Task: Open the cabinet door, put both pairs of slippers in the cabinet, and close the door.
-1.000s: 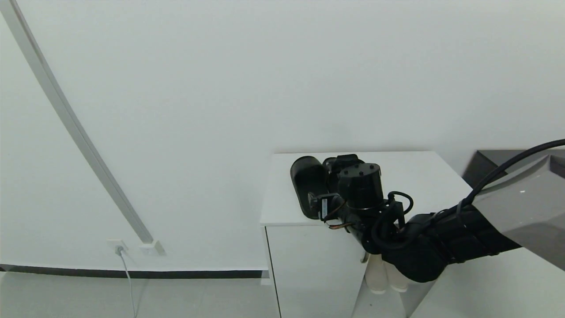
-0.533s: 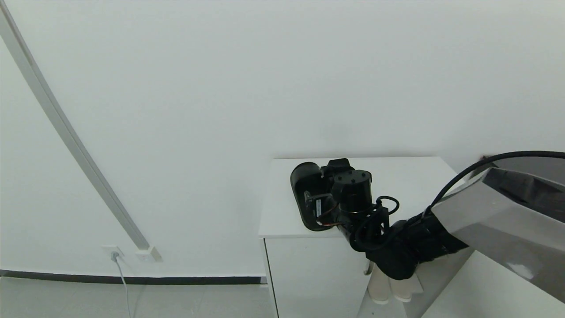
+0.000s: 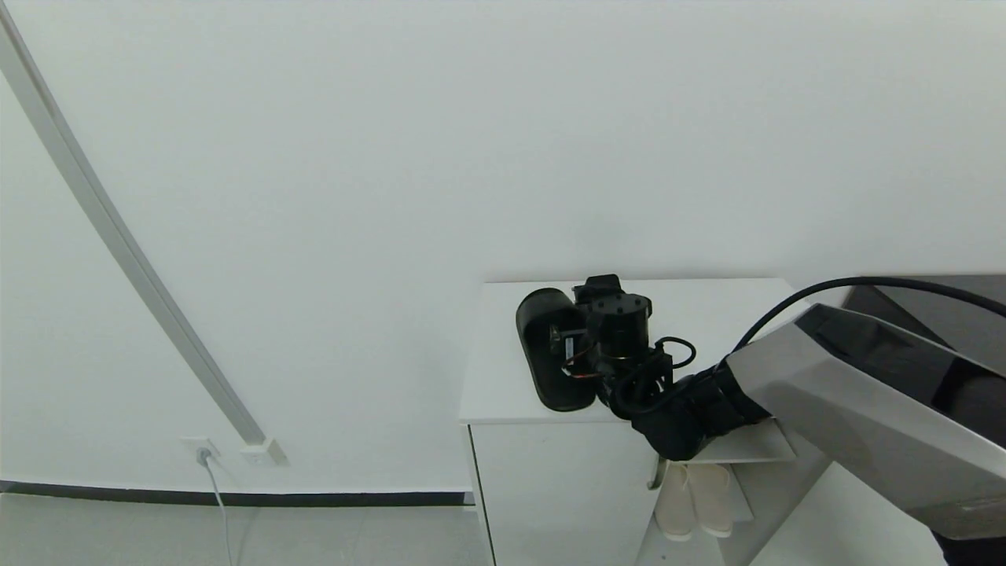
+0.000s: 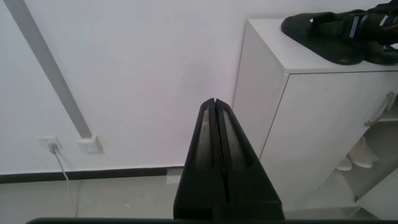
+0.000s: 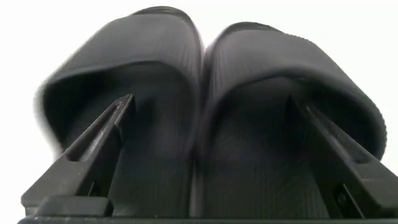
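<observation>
On cabinet (image 3: 550, 479) top, head view 5 o'clock: black slippers (image 3: 546, 358); white slippers (image 3: 692, 507) inside, 5 o'clock of them | left wrist: left gripper (image 4: 214, 106) pressed together, empty | right wrist: right gripper (image 5: 208, 109) spread, a finger in each black slipper

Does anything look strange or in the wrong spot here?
Mildly odd: a pair of black ribbed slippers lies on top of the white cabinet, not inside, with the right gripper open, one finger in each. A cream pair sits in the open compartment below.
</observation>
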### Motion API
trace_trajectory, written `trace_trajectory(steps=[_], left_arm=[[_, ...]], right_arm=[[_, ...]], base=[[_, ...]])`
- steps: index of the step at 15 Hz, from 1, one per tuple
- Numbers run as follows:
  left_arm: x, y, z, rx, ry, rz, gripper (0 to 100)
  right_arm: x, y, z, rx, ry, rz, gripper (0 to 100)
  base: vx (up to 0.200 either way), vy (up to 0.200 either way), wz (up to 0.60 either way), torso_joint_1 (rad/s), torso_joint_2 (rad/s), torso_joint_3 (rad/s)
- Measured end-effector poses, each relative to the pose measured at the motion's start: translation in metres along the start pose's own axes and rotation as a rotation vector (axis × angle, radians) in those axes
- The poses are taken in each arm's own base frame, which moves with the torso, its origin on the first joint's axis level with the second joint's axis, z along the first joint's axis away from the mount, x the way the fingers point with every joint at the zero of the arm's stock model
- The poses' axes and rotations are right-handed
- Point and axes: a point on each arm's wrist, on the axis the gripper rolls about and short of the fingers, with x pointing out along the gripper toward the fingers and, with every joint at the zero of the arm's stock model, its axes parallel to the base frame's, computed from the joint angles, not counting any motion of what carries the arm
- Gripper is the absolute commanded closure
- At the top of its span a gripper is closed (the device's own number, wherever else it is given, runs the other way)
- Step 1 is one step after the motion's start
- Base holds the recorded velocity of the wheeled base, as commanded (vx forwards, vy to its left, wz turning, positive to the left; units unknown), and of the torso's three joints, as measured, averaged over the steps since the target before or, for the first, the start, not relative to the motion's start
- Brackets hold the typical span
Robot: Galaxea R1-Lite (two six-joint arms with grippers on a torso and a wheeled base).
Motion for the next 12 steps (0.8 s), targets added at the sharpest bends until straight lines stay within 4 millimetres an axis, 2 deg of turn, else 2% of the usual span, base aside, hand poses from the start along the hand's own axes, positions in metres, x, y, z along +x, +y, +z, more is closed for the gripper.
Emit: trace_trajectory(steps=[3,4,12], left_arm=[[0.0,0.0,0.0,0.001,0.0,0.0,100],[0.0,0.0,0.0,0.001,-0.001,0.0,100],[0.0,0.0,0.0,0.001,-0.001,0.0,100]], right_arm=[[0.013,-0.003,0.0,0.007,-0.01,-0.018,0],[0.017,-0.006,0.0,0.006,-0.007,-0.026,100],[0.018,-0.004,-0.001,0.005,-0.007,-0.027,100]], base=[[0.0,0.0,0.0,0.0,0.0,0.0],[0.0,0.0,0.0,0.0,0.0,0.0],[0.0,0.0,0.0,0.0,0.0,0.0]])
